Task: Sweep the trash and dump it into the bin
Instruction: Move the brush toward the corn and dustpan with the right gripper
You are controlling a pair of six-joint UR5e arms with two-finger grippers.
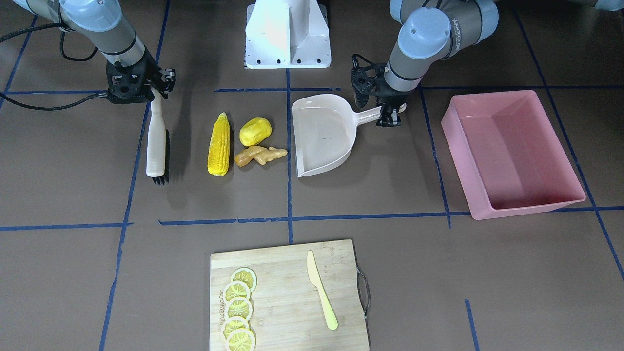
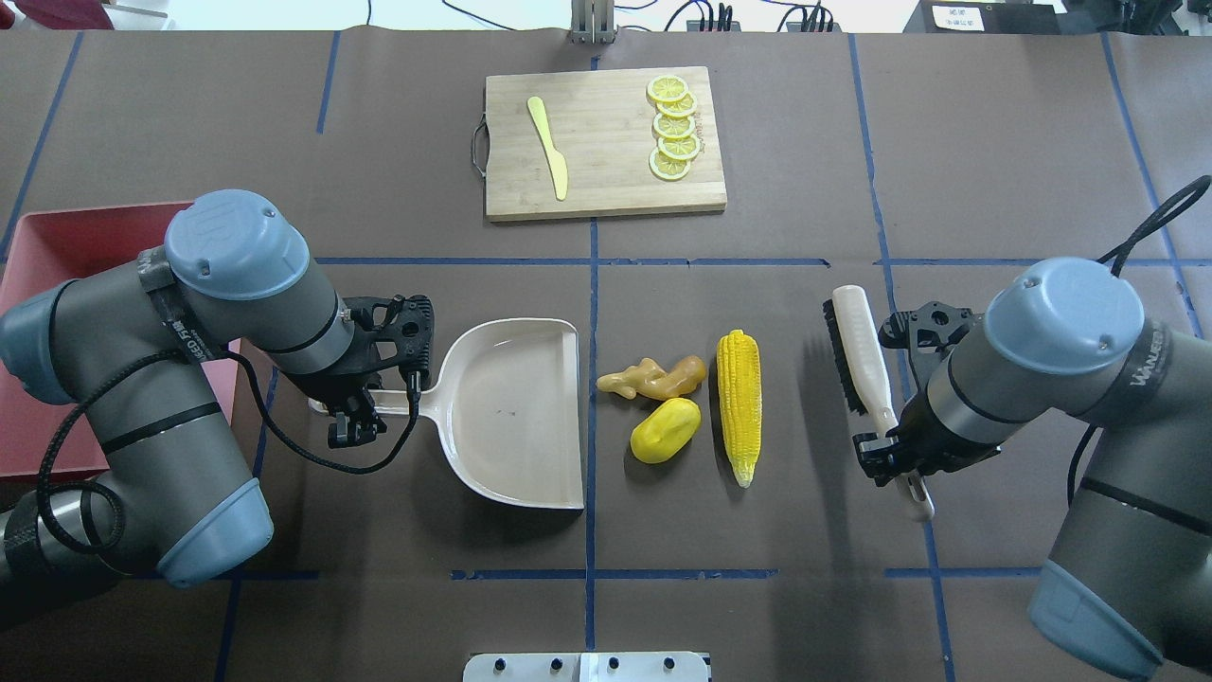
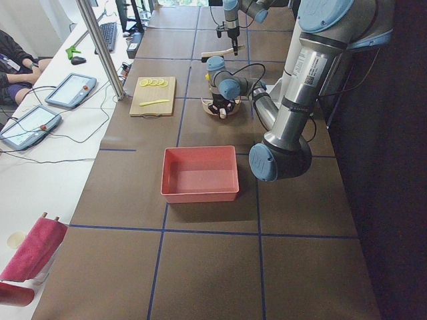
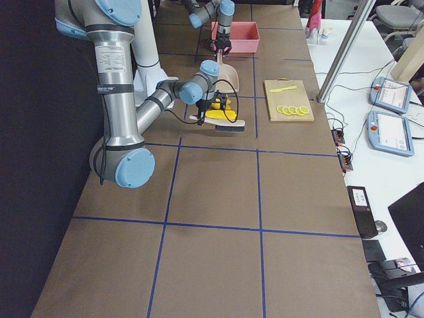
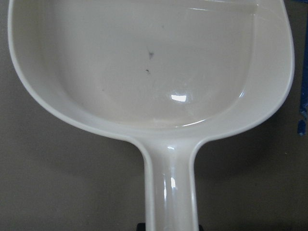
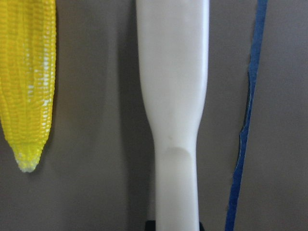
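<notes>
The trash lies in a cluster at mid-table: a yellow corn cob, a yellow potato lump and a tan ginger root. A beige dustpan rests beside them with its open mouth facing them. My left gripper is shut on its handle. On the cluster's other side, a white brush with black bristles is low over the table, my right gripper shut on its handle. The pink bin stands empty beyond my left arm.
A wooden cutting board at the table's far side carries several lemon slices and a pale yellow knife. Blue tape lines grid the brown table. The robot's white base stands at the near edge.
</notes>
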